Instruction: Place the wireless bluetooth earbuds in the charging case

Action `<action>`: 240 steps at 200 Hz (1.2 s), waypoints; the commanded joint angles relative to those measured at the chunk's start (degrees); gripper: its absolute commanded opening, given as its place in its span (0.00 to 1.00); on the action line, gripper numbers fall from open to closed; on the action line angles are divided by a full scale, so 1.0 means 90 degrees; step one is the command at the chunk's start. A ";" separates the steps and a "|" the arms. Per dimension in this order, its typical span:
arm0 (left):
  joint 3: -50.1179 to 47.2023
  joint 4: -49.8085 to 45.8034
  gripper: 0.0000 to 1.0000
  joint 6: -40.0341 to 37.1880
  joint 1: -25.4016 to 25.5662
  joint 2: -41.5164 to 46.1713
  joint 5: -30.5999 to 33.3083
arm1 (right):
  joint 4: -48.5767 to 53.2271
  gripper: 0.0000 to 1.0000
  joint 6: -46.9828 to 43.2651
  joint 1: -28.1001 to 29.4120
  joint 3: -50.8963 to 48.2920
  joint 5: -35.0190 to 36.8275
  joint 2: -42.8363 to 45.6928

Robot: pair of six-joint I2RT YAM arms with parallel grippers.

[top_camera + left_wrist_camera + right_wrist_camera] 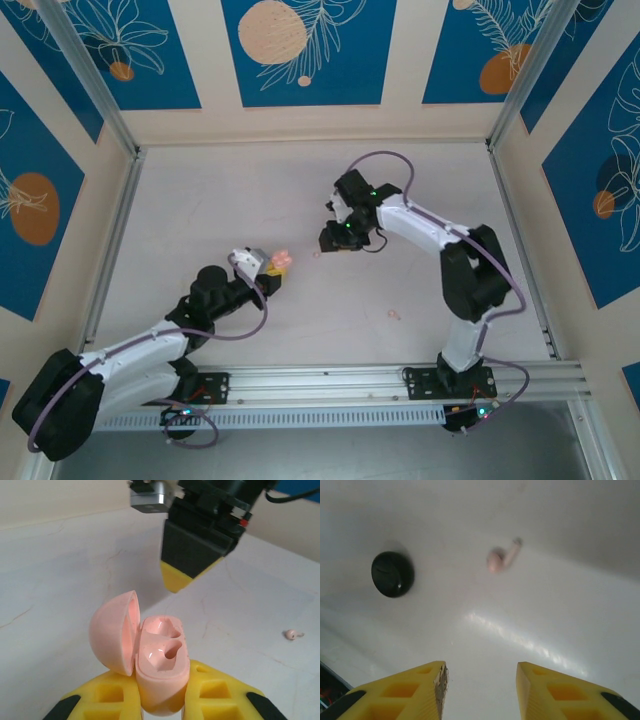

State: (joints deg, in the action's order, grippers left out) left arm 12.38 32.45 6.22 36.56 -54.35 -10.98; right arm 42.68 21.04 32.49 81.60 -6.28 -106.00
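Observation:
My left gripper [275, 268] [162, 692] is shut on the pale pink charging case [162, 660] [281, 260], holding it above the table. Its lid [114, 632] hangs open to the left, and both wells look empty. My right gripper [335, 240] [480, 672] hovers just beyond the case, open, with nothing between its yellow fingers. Its fingertip [175, 582] points down ahead of the case. A pale pink earbud [501, 557] lies on the table ahead of the right gripper. Another pink earbud [393, 314] [292, 634] lies to the right on the table.
A black round case [392, 574] lies shut on the white table [220, 210] to the left of the earbud in the right wrist view. Metal frame rails [515, 250] border the table at both sides and along the near edge.

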 commanded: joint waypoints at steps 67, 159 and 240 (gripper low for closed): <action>0.0060 -0.0616 0.12 -0.0267 0.0020 0.0274 0.0439 | 0.0253 0.43 -0.1227 0.0052 0.2007 -0.0733 -0.2194; 0.0063 -0.0705 0.12 -0.0317 -0.0012 0.0296 0.0427 | 0.1163 0.43 -0.1662 0.0111 0.2122 -0.0336 -0.2531; 0.0073 -0.0673 0.13 -0.0291 -0.0013 0.0272 0.0370 | 0.1592 0.42 -0.1373 0.0267 0.1890 -0.0374 -0.2155</action>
State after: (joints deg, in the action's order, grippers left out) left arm 12.38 25.91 4.27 36.51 -52.27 -7.38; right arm 52.64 7.42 33.95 99.20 -8.82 -127.94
